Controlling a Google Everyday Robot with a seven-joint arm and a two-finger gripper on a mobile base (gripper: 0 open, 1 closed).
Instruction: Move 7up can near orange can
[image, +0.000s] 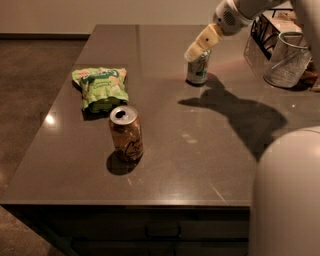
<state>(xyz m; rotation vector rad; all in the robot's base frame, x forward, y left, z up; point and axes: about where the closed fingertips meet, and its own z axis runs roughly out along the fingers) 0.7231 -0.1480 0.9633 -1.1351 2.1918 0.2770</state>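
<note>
Clearly the risk sits in the upper right of the frame, where the tool (196, 51) hangs right at the top of the 7up can (198, 73) and overlaps its rim from the upper right. The tool is wide open, but it cannot be told from this angle whether it touches the can yet. The can stands upright on the tabletop (210, 155), well apart from the orange can (126, 134), which stands upright left of centre, lower in the frame.

If the tool comes onto the rim off-centre, I judge it could push the light can over or skid it across the smooth surface instead of straddling it. A grip taken too high on the can might let it swing or slip during the carry.

The green snack bag (101, 89) lies just above the orange can, so a low path down and to the left could snag it. Setting down too close could knock the orange can over. The clear glass container (286, 60) at the right edge stands near the arm, and a wide swing could clip it.
</note>
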